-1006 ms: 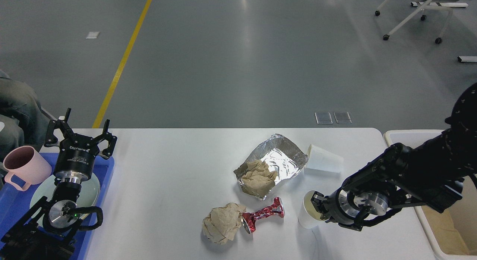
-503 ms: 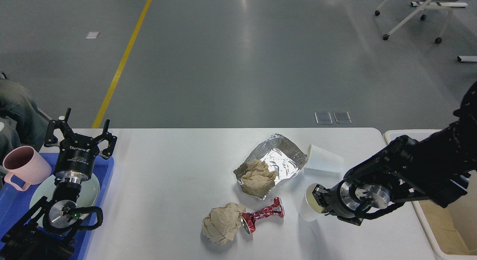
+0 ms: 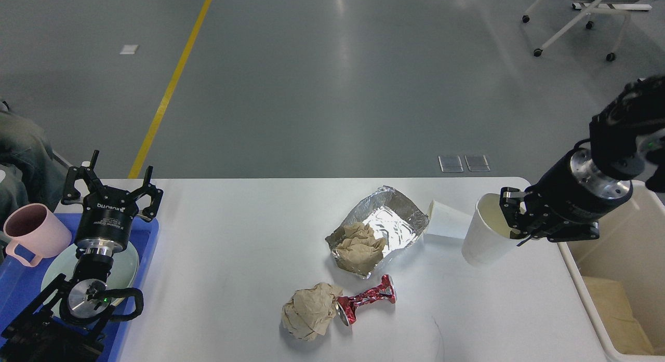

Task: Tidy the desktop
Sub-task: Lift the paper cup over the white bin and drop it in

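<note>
Since the earlier frame your right gripper (image 3: 511,219) has carried the white paper cup (image 3: 480,237) up off the desk (image 3: 234,258) and toward the far right, so it now hangs tilted in the air just short of the cream bin (image 3: 618,268). The fingers are pinched on the cup's rim, one inside the mouth and one outside. Your left gripper (image 3: 111,183) sits over the blue tray (image 3: 21,284) at the left end of the desk, fingers spread apart and holding nothing, with the pink mug (image 3: 34,232) and a pale plate (image 3: 124,268) in the tray beside it.

The desk itself is the wide white top filling the near half of the view, and it still carries litter: a second white cup (image 3: 447,222) lying on its side, a foil sheet (image 3: 389,219) with a wad of brown paper (image 3: 358,240) on it, another brown paper ball (image 3: 310,310), and a crushed red can (image 3: 366,299) touching that ball.

You should expect the held cup to be very light and thin-walled, so a rim pinch probably holds but could buckle it if you squeeze harder. The foil looks flimsy and likely to crumple or shed its paper; take it by a raised edge. The paper balls look soft and are best taken across the middle. The can looks stiff, with a narrow waist to take hold of.
</note>
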### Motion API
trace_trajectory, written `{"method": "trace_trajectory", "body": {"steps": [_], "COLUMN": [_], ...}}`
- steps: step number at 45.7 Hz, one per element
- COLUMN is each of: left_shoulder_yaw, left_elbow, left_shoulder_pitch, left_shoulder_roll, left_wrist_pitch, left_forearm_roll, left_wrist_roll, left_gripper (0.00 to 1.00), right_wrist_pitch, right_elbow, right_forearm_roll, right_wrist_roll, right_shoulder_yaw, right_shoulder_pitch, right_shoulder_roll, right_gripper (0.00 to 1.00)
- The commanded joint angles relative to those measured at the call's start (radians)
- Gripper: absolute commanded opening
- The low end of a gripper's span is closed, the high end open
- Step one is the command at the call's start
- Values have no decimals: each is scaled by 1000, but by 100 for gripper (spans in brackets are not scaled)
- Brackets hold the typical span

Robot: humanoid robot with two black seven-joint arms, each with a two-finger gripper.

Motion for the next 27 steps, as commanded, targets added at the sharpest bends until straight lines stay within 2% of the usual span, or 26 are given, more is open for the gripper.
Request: {"method": "trace_trajectory", "body": {"steps": [1, 11, 18, 21, 27], "left_shoulder_yaw": [0, 0, 0, 0, 0], "left_elbow": [0, 0, 0, 0, 0], "left_shoulder_pitch": [0, 0, 0, 0, 0], "left_shoulder_roll": [1, 1, -1, -1, 1], "left_wrist_pitch": [0, 0, 0, 0, 0], "left_forearm_roll": [0, 0, 0, 0, 0], "left_wrist_roll": [0, 0, -2, -2, -2], "left_gripper": [96, 96, 96, 96, 96], "right_wrist_pitch": [67, 3, -141, -203, -240], "right_elbow": [4, -5, -54, -109, -290], "right_forearm_roll": [-15, -12, -4, -4, -9], "right_wrist_roll": [0, 0, 0, 0, 0], "right_shoulder_yaw": [-38, -113, -219, -242, -229], "right_shoulder_pitch": [102, 68, -40, -111, -312], "right_shoulder_roll": [-10, -33, -110, -171, -266], "right_gripper": [0, 0, 0, 0, 0]}}
